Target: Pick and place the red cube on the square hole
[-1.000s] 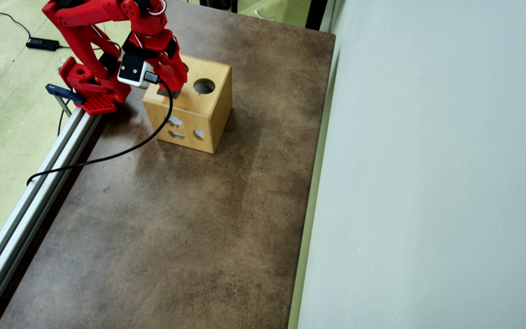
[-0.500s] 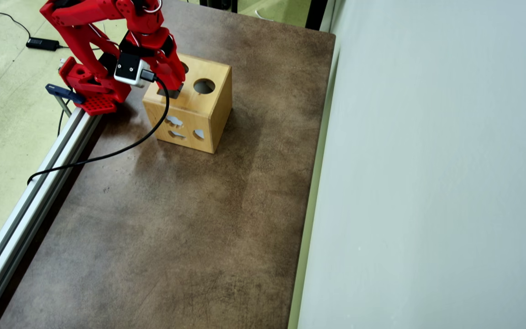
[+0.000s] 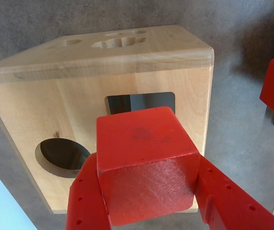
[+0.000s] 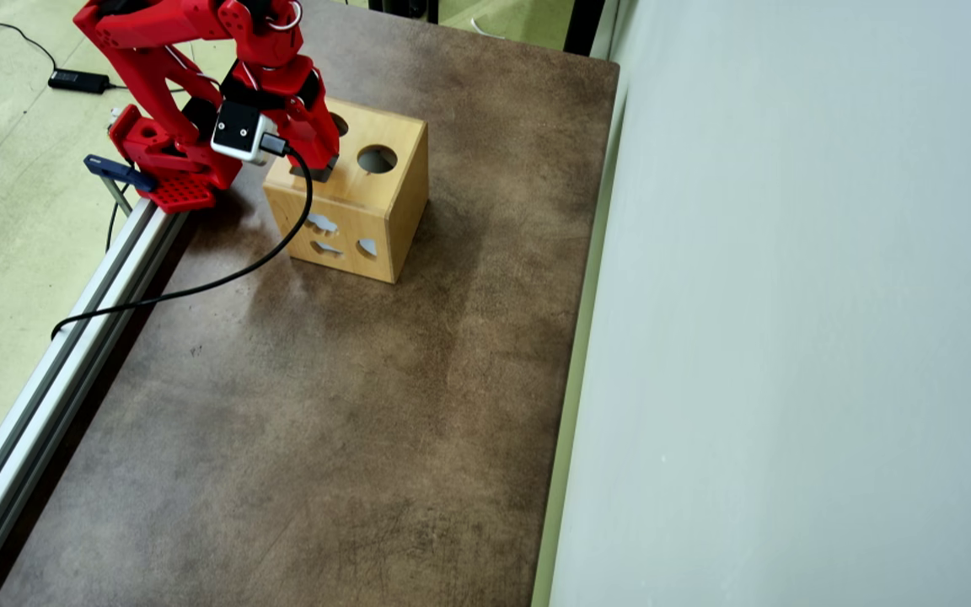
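In the wrist view my gripper point(image 3: 146, 179) is shut on the red cube point(image 3: 144, 153), with a red finger point(image 3: 86, 201) against each side of it. The cube hangs just above the top face of the pale wooden box point(image 3: 26, 105). It covers the near part of the square hole point(image 3: 141, 101), whose dark far strip shows behind it. A round hole point(image 3: 62, 155) lies to the left. From overhead, the gripper point(image 4: 321, 158) stands over the box point(image 4: 367, 215) at the square hole point(image 4: 322, 174); the arm hides the cube there.
An aluminium rail point(image 4: 72, 329) runs along the brown table's left edge, beside the arm's red base point(image 4: 174, 173). A black cable point(image 4: 199, 288) loops from the wrist camera across the table. A pale panel point(image 4: 789, 337) borders the right side. The box's side has small shaped cut-outs point(image 4: 325, 236).
In the overhead view the wrist and gripper have stayed in nearly the same place over the box top. The box has not moved.
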Controlling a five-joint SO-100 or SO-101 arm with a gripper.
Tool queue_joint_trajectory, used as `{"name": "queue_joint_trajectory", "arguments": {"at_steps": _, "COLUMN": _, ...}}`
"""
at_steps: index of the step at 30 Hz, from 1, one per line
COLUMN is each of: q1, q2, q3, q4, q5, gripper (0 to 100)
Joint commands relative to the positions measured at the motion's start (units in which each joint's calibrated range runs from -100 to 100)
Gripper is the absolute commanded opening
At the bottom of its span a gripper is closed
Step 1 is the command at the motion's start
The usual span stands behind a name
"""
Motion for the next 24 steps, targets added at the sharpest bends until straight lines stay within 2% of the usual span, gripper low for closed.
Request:
{"name": "queue_joint_trajectory", "arguments": {"at_steps": 1, "q1": 0.2, "q2": -0.9, "q3": -0.1, "q4": 0.5, "q5": 0.2, "gripper": 7}}
{"name": "queue_joint_trajectory", "arguments": {"at_steps": 24, "q1": 0.3, "q2": 4.5, "q3": -0.1, "q4": 0.4, "q5": 0.2, "gripper": 7}}
